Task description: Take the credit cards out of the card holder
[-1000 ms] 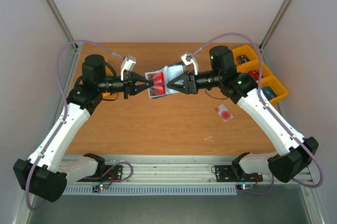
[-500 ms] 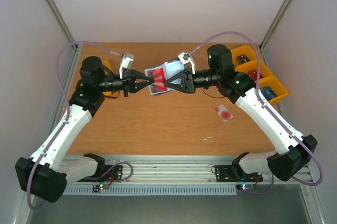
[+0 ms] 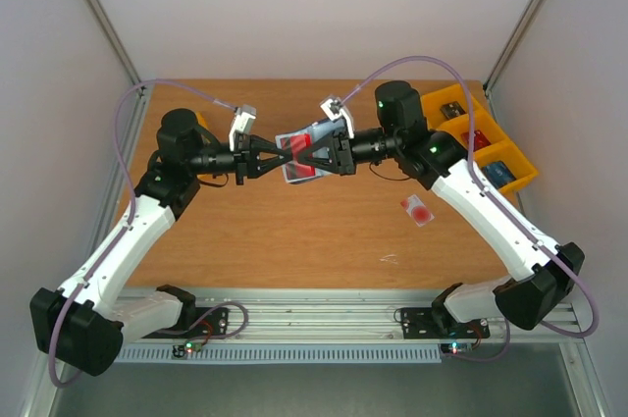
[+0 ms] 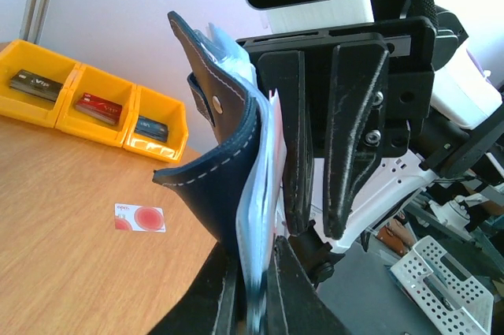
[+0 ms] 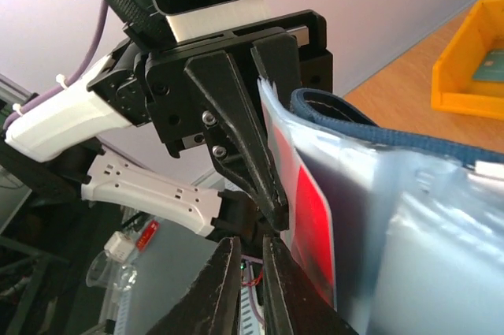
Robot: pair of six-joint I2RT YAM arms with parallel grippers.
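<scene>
1. The wooden table [image 3: 294, 240] is seen from above, with both arms reaching in over its far half and meeting near the middle.
2. A row of yellow bins [image 4: 98, 132] is set along the right side of the table. Small flat items are seen in the compartments.
3. The card holder [image 4: 228, 154] is held in the air between the 2 grippers, clear of the wood. It is spread open: the navy cover with its snap is bent to one side, and the pale translucent sleeves are fanned out beside it.
4. The left gripper [image 4: 256, 292] is closed tightly on the edge of the card holder. The pale sleeves are pinched between its 2 fingers in the left wrist view.
5. The right gripper [image 5: 250, 264] is pointed at the left one from the opposite side, tip almost to tip. Its jaws are drawn together, with only a sliver of gap left. A sleeve is pressed against the outer side of 1 finger. Whether anything is caught between the jaws cannot be told.
6. A red card [image 5: 311, 217] is seen through 1 of the sleeves, just beside the right gripper's fingers.
7. A whitish card [image 3: 419, 209] with a red patch is laid flat on the table right of centre, well apart from the card holder.
</scene>
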